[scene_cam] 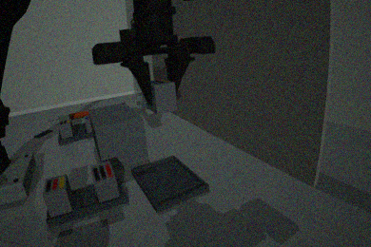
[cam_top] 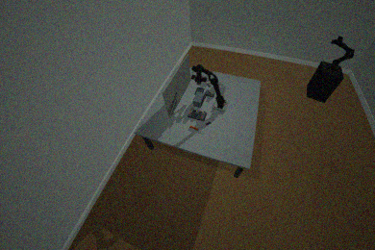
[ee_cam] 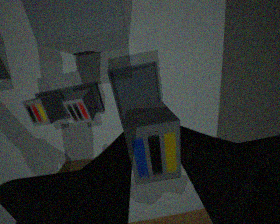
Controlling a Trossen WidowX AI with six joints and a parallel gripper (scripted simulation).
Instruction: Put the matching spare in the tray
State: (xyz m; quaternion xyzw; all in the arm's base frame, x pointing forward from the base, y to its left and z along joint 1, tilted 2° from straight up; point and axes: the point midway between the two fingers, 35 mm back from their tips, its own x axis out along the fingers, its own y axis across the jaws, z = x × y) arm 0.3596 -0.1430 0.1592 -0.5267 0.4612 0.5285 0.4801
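Note:
My gripper [scene_cam: 165,102] [ee_cam: 148,130] is shut on a grey block [scene_cam: 165,92] [ee_cam: 155,172] with blue, black and yellow stripes, and holds it high above the table. The square dark tray [scene_cam: 169,180] [ee_cam: 137,90] lies on the table with nothing seen in it. In the wrist view it shows just beyond the block, partly hidden by it. Two other striped spares stand in a dark rack [scene_cam: 86,199]: one spare [scene_cam: 58,198] [ee_cam: 36,112] has black, red and yellow stripes, the other [scene_cam: 106,184] [ee_cam: 77,110] black and red. No printed code is readable, and I cannot make out the mounted unit for certain.
A large grey box [scene_cam: 121,136] stands behind the near rack. Another small rack [scene_cam: 76,137] with an orange piece [scene_cam: 79,115] [cam_top: 193,128] is farther back. A grey housing [scene_cam: 14,188] is at the left. An upright wall-like panel [scene_cam: 266,69] rises beside the tray.

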